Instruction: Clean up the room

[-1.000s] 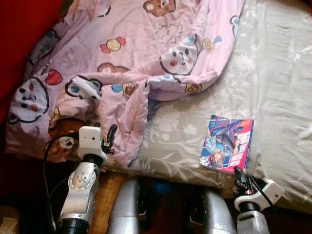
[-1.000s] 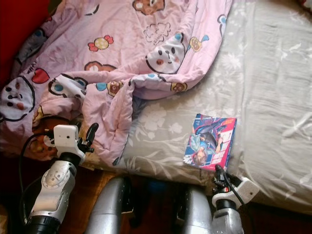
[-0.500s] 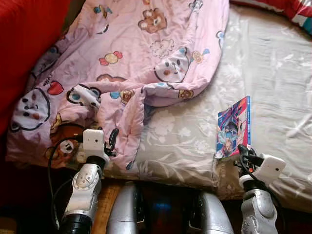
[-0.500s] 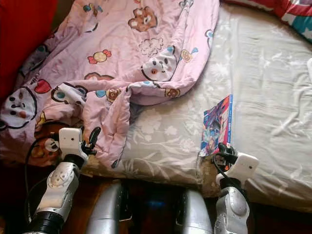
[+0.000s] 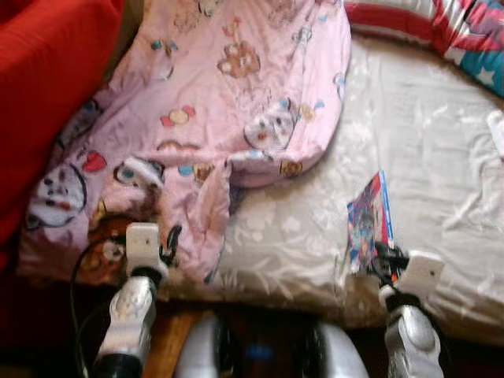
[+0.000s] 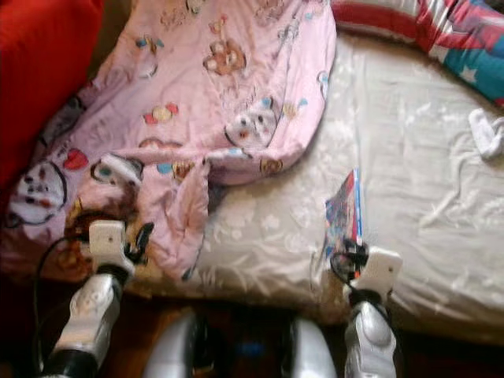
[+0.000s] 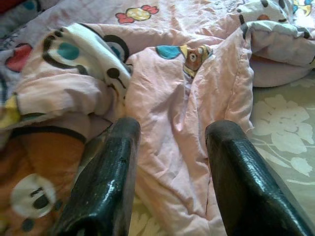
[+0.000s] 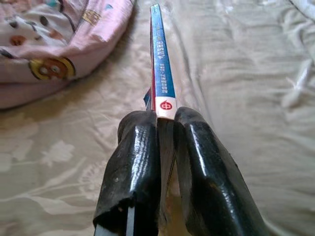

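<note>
The right gripper (image 8: 165, 147) has its two black fingers pinched on the lower edge of a thin book (image 5: 370, 224) with a bright comic-style cover, which stands nearly on edge near the front edge of the bed (image 5: 441, 157). In the right wrist view the blue spine runs straight out from between the fingertips, over the pale flowered sheet.

The left gripper (image 7: 170, 162) sits by the bed's front left corner with its fingers spread apart and nothing between them, aimed at a fold of the pink cartoon quilt (image 5: 236, 102) — close, but whether it touches the cloth I cannot tell. The quilt is heaped over the bed's left half, well apart from the book.

The hold looks risky: the fingers grip only a narrow strip at one end, so the book's weight hangs far out from the pinch. A quick swing or tilt could let it pivot, slide free, or fan open and drop — back onto the bed, or onto the floor if the arm has cleared the mattress edge.
</note>
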### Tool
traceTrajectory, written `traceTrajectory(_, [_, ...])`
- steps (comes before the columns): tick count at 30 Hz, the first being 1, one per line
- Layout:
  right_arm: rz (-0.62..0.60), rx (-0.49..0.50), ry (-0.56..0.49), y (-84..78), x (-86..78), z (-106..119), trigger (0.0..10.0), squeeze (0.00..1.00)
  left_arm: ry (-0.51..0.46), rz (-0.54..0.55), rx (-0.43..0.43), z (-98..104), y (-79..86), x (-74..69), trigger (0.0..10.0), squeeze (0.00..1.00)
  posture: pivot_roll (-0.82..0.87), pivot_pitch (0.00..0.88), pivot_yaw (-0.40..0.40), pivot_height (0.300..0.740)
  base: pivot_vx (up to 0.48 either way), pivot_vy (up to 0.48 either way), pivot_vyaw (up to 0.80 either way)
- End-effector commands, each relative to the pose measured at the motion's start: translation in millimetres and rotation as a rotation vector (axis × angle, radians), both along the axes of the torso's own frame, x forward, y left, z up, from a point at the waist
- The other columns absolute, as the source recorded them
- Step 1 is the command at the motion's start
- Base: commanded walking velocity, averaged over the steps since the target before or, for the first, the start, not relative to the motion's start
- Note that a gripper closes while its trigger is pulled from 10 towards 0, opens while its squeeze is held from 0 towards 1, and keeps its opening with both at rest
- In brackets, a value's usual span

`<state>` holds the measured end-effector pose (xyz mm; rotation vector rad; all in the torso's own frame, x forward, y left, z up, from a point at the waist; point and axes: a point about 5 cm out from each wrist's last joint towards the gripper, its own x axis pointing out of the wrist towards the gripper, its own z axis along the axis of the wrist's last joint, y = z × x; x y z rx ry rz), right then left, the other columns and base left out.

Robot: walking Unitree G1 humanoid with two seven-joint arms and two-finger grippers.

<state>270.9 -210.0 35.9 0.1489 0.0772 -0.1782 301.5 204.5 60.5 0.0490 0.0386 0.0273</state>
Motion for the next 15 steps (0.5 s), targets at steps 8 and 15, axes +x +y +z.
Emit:
traceTrajectory(8, [-0.015, 0.005, 0.008, 0.1, -4.3, -7.3, 10.0, 0.0, 0.18, 0.039, 0.01, -34.8, 17.9, -14.2, 10.0, 0.0, 0.08, 0.161, 0.014, 0.74, 0.0, 0.0, 0.0])
traceTrajectory(15, [-0.028, 0.009, 0.0, -0.6, -2.7, -6.2, 10.0, 0.0, 0.258, 0.072, 0.014, -46.3, 27.7, -21.2, 10.0, 0.0, 0.07, 0.156, 0.02, 0.74, 0.0, 0.0, 0.0])
